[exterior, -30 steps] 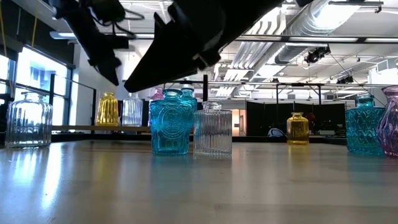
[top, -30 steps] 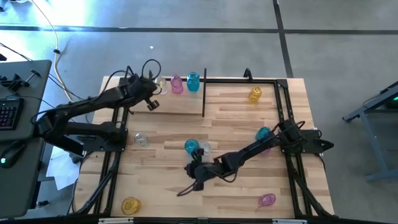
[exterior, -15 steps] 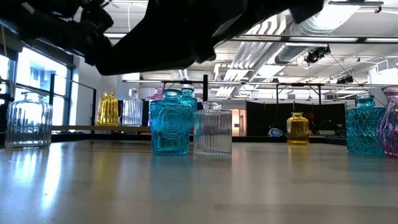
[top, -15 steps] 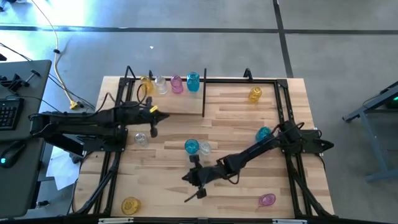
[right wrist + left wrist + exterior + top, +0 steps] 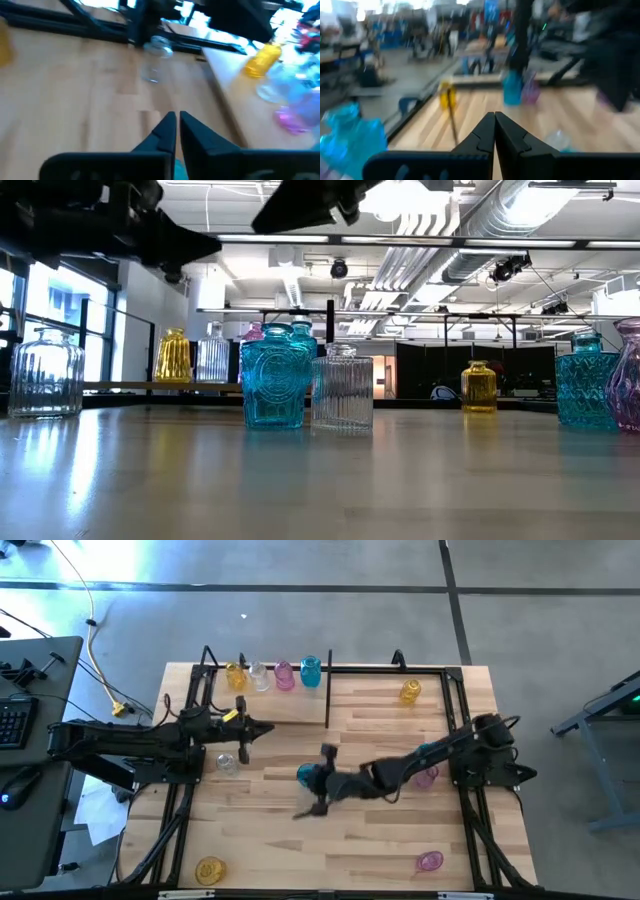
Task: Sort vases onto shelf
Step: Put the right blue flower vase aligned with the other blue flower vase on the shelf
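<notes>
Glass vases (image 5: 271,674) line the shelf (image 5: 329,690) while the right gripper (image 5: 322,778), fingers closed and empty, hovers over the teal vase (image 5: 308,774) at mid-table, likely needing to open before grasping; left gripper (image 5: 247,730) closed

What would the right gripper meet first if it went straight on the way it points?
Probably the lone clear vase ahead of it. The right gripper may pass above it, though; its height is unclear.
</notes>
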### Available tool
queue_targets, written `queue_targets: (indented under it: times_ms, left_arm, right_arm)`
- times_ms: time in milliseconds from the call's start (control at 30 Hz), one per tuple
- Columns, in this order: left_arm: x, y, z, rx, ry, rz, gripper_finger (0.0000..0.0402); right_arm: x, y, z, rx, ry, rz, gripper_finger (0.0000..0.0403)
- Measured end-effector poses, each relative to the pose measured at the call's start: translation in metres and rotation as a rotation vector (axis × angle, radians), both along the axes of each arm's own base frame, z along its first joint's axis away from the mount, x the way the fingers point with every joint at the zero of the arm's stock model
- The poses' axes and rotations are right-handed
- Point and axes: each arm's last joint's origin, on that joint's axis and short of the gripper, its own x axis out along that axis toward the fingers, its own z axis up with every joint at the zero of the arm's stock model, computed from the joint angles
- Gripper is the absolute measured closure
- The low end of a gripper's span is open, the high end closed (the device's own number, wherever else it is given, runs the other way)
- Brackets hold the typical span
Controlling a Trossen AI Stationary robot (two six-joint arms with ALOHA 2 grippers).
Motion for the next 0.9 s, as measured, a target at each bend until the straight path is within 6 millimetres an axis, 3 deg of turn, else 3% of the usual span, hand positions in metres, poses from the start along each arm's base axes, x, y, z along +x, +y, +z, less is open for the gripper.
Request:
queue_targets:
  times_ms: [133, 333, 467, 567, 700, 900]
  left_arm:
    - [-0.006, 0.003, -0.005, 0.041, -0.090, 0.024, 0.0401]
    - [-0.010, 0.009, -0.008, 0.061, -0.121, 0.069, 0.0401]
    - [-0.010, 0.012, -0.009, 0.060, -0.111, 0.091, 0.0401]
    - [-0.011, 0.014, -0.009, 0.059, -0.108, 0.106, 0.0401]
    - [-0.011, 0.015, -0.010, 0.047, -0.101, 0.112, 0.0401]
    - [-0.010, 0.015, -0.010, 0.021, -0.105, 0.110, 0.0401]
  right_arm:
    - [0.003, -0.031, 0.004, 0.035, 0.040, 0.015, 0.0344]
    - [0.006, -0.068, 0.000, 0.095, 0.120, 0.049, 0.0227]
    - [-0.001, -0.078, 0.021, 0.159, 0.210, -0.006, 0.0171]
    - [-0.016, -0.080, 0.038, 0.221, 0.349, -0.102, 0.0153]
    - [-0.049, -0.078, 0.054, 0.281, 0.559, -0.320, 0.0149]
    - [-0.108, -0.086, 0.055, 0.293, 0.777, -0.706, 0.0148]
